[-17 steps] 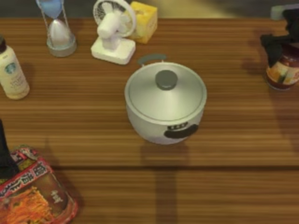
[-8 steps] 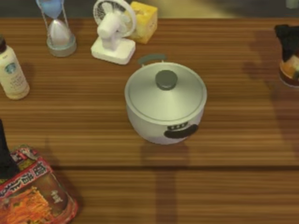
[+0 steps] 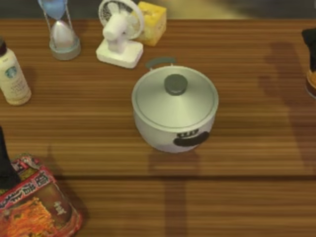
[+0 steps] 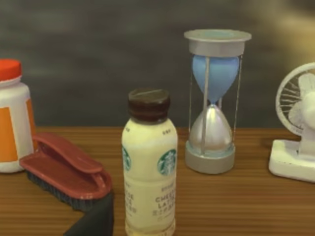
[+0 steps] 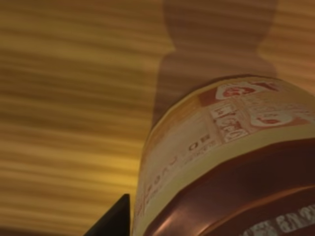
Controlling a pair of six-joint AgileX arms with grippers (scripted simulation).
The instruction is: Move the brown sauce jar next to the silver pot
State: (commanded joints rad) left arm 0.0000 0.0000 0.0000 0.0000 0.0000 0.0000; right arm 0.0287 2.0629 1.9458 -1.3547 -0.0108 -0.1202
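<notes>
Standing upright, brown sauce jar [image 3: 311, 83], right end effector [image 3: 310, 47]

right gripper [image 3: 311, 47] carrying brown sauce jar [image 3: 311, 83] drifts further toward table's right edge, jar now mostly out of top view; its shadow shifts right too.

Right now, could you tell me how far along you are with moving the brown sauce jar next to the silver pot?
Done: my right gripper has the brown sauce jar in its grip, raised above its shadow. In hand: the jar hangs at the table's far right edge, well away from the silver pot. Left: carrying it over and setting it down beside the pot. My left arm sits parked at the left.
</notes>
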